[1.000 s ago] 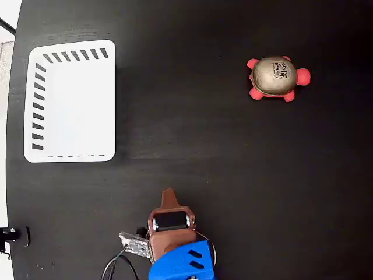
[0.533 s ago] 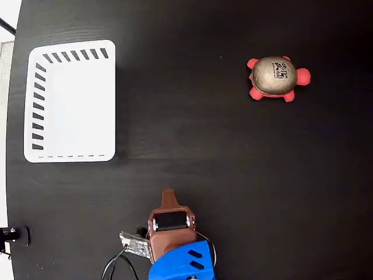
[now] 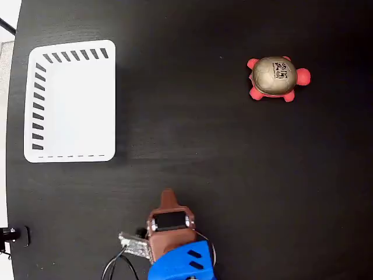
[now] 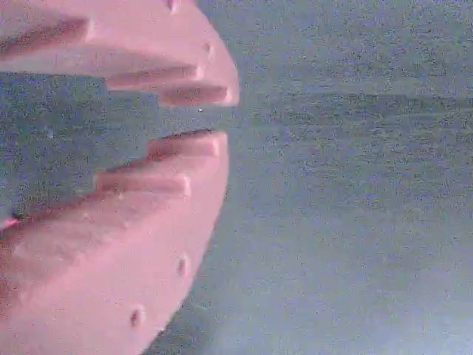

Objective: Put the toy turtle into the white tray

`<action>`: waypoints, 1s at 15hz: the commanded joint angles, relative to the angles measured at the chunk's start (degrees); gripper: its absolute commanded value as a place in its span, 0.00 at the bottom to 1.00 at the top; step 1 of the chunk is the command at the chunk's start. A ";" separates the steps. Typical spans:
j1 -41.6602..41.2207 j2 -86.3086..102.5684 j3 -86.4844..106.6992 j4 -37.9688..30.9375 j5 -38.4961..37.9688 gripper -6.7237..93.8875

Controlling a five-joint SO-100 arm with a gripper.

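The toy turtle (image 3: 277, 78), with a tan-gold shell and red-pink head and legs, sits on the black table at the upper right of the fixed view. The white tray (image 3: 70, 100) lies at the upper left with nothing in it, dark slots along its top and left walls. My gripper (image 3: 168, 195) is low in the middle, far from both, its brown tip pointing up the picture. In the wrist view the pink jaws of the gripper (image 4: 225, 118) nearly meet at their tips, shut with nothing between them, over bare table.
The blue arm body (image 3: 182, 262) and loose cables (image 3: 119, 262) sit at the bottom edge. The table's left edge (image 3: 11, 175) runs just beside the tray. A small black clamp (image 3: 11, 235) sticks out at the lower left.
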 commanded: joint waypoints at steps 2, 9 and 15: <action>-1.23 -8.96 -2.29 -4.48 0.97 0.07; 13.18 -58.27 -45.79 -5.36 -6.68 0.07; 25.14 -89.74 -80.95 5.10 -13.45 0.07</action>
